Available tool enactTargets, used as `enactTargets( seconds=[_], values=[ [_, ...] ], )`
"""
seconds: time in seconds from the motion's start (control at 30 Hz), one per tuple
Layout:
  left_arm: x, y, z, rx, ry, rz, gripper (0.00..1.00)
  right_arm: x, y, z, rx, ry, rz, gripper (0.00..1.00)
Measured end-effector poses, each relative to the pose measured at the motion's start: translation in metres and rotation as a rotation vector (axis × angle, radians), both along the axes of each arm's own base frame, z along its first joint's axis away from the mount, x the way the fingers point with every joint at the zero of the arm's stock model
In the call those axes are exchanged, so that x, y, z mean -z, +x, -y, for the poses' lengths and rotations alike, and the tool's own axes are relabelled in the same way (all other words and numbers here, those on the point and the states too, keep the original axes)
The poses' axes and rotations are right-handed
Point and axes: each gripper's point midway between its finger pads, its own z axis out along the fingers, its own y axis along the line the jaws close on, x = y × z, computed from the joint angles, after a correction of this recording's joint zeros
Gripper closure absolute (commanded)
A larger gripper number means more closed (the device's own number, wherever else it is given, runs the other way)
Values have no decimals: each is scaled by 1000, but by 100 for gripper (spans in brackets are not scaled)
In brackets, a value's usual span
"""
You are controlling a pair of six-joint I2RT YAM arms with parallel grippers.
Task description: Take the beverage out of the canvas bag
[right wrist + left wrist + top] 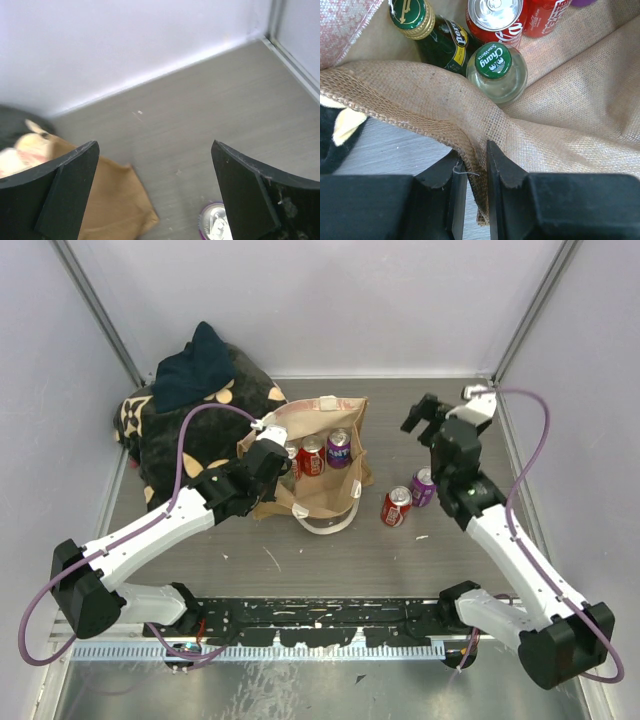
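Left gripper (474,161): clenched on the rim of the tan woven canvas bag (320,495), which sits mid-table.
Risk: the limp rim may slip from the pinch and the mouth fold over the drinks.
In bag: one dark green bottle (440,42), one clear green-capped bottle (497,70), seemingly two red cans (311,457), one purple can (339,448).
On table, right of the bag: one red can (396,507), one purple can (423,487).
Right gripper (154,150): spread wide, grasping nothing, above bare table.

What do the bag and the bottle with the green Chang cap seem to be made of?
The canvas bag looks like coarse burlap or jute, matte tan: open weave and frayed edge show. The Chang bottle seems clear glass, perhaps plastic, glossy with highlights; its green cap looks like printed metal.
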Motion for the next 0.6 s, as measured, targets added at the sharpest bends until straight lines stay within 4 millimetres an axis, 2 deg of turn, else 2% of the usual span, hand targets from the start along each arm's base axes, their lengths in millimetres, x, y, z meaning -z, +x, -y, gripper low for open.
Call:
enactTargets(
  seconds=[0.13,0.2,0.27,0.33,0.4,0.47,0.5,0.6],
  values=[
    [0,0,1,-5,-7,-1,73,-80,11,-29,-116,14,80,9],
    [0,0,1,-7,-8,-1,73,-101,13,-54,-192,8,90,14],
    [0,0,1,-8,-10,-1,73,-110,12,-89,-290,-13,75,22],
    [0,0,1,-12,-15,-2,73,-105,9,-128,-392,-48,33,40],
    [0,0,1,-15,-18,-2,73,-90,7,-160,-473,-93,-23,57],
    [1,0,2,-21,-26,-2,73,-70,6,-184,-535,-141,-80,68],
    [1,0,2,-23,-29,-3,73,-57,5,-194,-562,-162,-115,73],
    [3,-1,1,-28,-37,-2,72,-20,5,-208,-602,-214,-217,94]
  ],
)
